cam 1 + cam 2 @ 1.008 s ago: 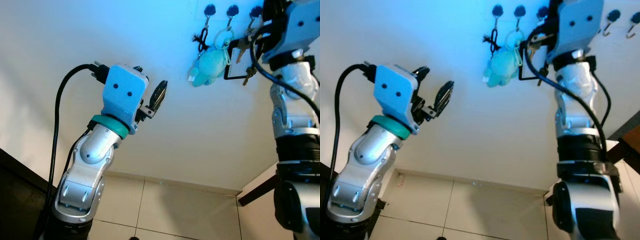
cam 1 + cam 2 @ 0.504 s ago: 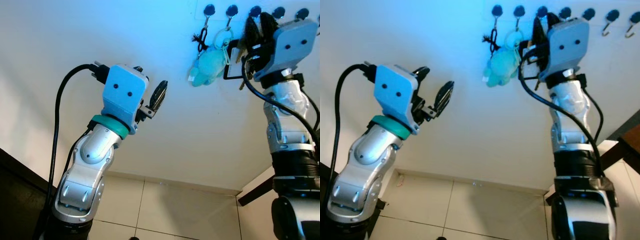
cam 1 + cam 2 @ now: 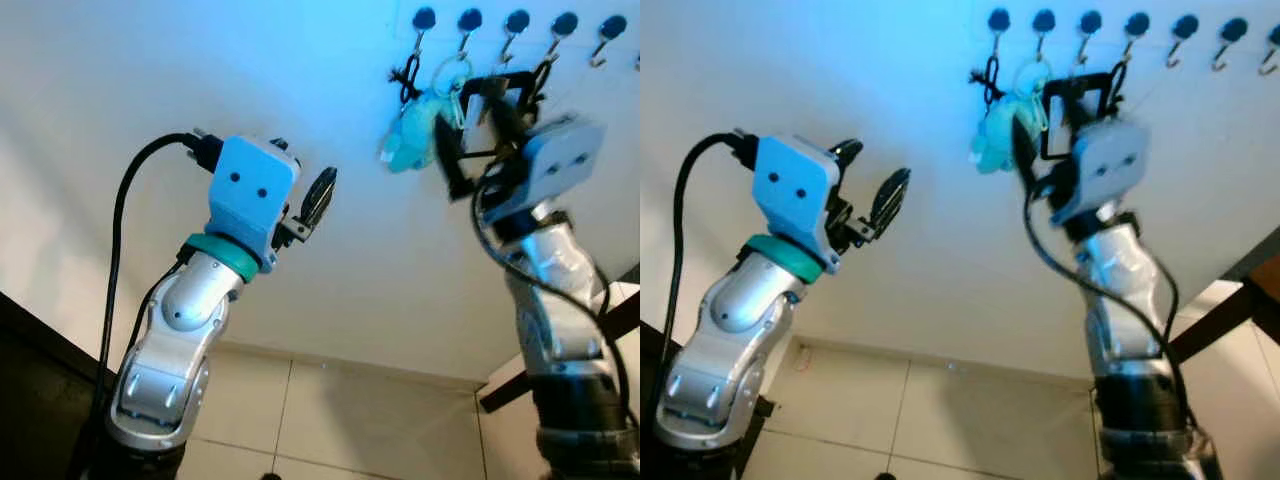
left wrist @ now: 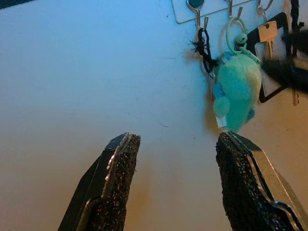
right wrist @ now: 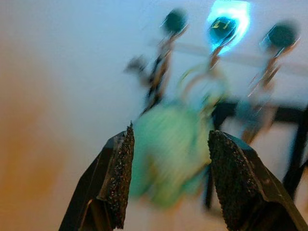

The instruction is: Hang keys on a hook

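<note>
A pale wall (image 3: 300,60) lit bluish near the top filled the head views, with beige floor tiles (image 3: 330,420) below and a row of blue-knobbed hooks (image 3: 516,22) high on the right. From those hooks hung a black cord, a teal plush keychain (image 3: 412,132) and a set of keys on a black rectangular frame (image 3: 1077,112) with a tag. The right gripper (image 3: 478,140) sat just below them, blurred, fingers apart and holding nothing; the left gripper (image 3: 872,192) was raised well apart to the left, also open and empty. In the left wrist view the plush and the tagged keys (image 4: 267,42) hung beyond its spread fingers. The right wrist view, smeared by motion, looked between its open pads (image 5: 120,178) at the plush and hooks. The keys appeared already hung, so the sensible care would be drawing the right arm straight away without snagging the frame or plush.
</note>
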You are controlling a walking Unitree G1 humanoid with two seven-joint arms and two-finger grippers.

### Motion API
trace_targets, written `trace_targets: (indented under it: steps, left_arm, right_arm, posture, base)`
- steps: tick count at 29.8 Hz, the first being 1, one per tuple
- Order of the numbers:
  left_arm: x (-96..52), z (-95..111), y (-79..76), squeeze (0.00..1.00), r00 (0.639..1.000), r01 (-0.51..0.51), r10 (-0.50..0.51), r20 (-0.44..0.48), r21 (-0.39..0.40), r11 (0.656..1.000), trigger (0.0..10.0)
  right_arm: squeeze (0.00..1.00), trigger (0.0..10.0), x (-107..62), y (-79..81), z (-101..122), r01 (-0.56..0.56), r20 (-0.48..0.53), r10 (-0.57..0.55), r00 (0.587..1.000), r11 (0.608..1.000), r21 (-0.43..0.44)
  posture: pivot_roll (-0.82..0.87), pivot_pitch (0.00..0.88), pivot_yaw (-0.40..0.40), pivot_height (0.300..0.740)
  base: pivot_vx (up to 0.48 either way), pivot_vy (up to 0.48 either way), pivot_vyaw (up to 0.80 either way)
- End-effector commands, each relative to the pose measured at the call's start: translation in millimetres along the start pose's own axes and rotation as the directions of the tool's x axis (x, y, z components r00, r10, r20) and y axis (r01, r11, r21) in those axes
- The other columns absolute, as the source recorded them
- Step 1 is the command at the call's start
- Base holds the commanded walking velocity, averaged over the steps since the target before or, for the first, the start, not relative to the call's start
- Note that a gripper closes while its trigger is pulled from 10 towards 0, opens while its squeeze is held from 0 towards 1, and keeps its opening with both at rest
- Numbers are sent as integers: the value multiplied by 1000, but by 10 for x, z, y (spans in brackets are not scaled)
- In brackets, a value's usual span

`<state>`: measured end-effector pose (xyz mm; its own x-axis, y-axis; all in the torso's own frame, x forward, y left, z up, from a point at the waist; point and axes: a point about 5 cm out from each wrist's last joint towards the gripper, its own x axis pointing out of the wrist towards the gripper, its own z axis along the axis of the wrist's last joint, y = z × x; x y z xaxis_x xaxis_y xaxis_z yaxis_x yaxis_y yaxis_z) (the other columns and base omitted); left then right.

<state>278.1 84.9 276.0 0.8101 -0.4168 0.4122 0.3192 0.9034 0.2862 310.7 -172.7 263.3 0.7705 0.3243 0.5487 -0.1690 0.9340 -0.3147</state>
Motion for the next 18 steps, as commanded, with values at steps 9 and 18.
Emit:
trace_targets:
  steps: [9, 18]
  left_arm:
    - [-13, -48, -37, 0, 1000, 20, -21, -18, -12, 1000, 10000]
    - [-37, -101, -58, 0, 999, 15, -16, -38, -10, 1000, 10000]
  right_arm:
    - [0, 10000, -163, 77, -49, 12, -50, -11, 999, 1000, 12]
    - [0, 10000, -167, 113, -146, 91, -135, -84, 987, 995, 47]
  posture:
    - [-68, 134, 131, 740]
    - [-76, 122, 112, 740]
  base:
    - [0, 0, 0]
    - [0, 0, 0]
